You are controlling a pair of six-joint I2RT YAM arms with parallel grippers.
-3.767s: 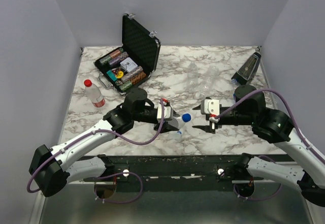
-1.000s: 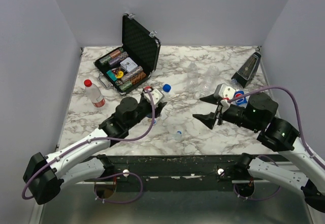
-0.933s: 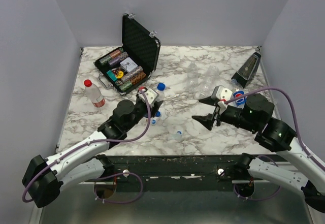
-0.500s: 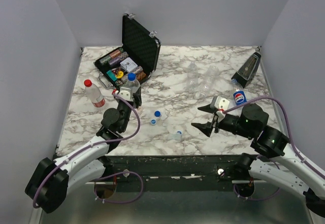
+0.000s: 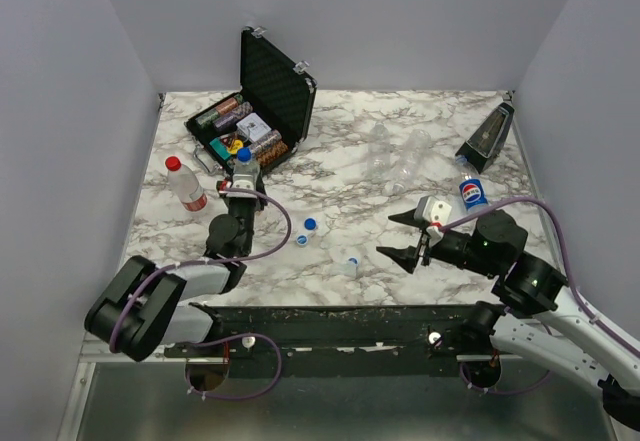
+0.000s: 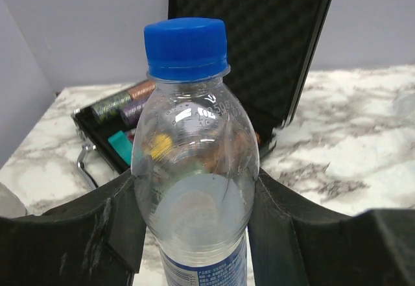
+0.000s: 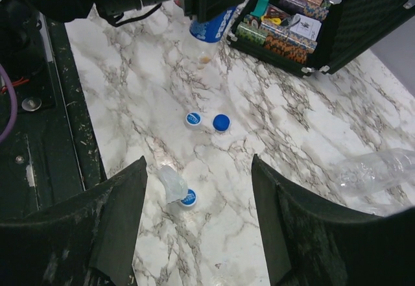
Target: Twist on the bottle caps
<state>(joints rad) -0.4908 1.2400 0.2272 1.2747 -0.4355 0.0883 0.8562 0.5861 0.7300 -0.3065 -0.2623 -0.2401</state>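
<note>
The left arm has swung away from the middle of the desk [image 5: 330,111], where the two hands were meeting a few seconds ago, out to about 10 o'clock. The left hand [image 5: 242,189] is partly closed, its fingers [image 6: 120,231] pressed on both sides of the blue-labelled bottle [image 6: 194,176], which it holds upright. The bottle now stands just at 6 o'clock of the open poker chip case [image 5: 275,86]. The red-capped bottle [image 5: 186,186] is near it at 9 o'clock. Whether its base already rests on the desk I cannot tell.

A blue cap [image 6: 186,46] sits square on the bottle's neck. I judge this bottle finished and being parked beside the other capped one.

The right hand [image 5: 386,236] has stayed near 4 o'clock. It hangs over the desk with its fingers spread wide and nothing between them.

Work remains. Two loose caps [image 7: 222,122] lie close together near the desk's centre. A third cap [image 7: 188,198] lies at 4 o'clock of them beside a crumpled clear scrap [image 7: 170,183]. The uncapped clear bottles [image 5: 395,156] lie on their sides at about 1 o'clock, well apart from the caps. The next pairing likely needs one hand to stand a bottle up while the free right hand collects a cap.
</note>
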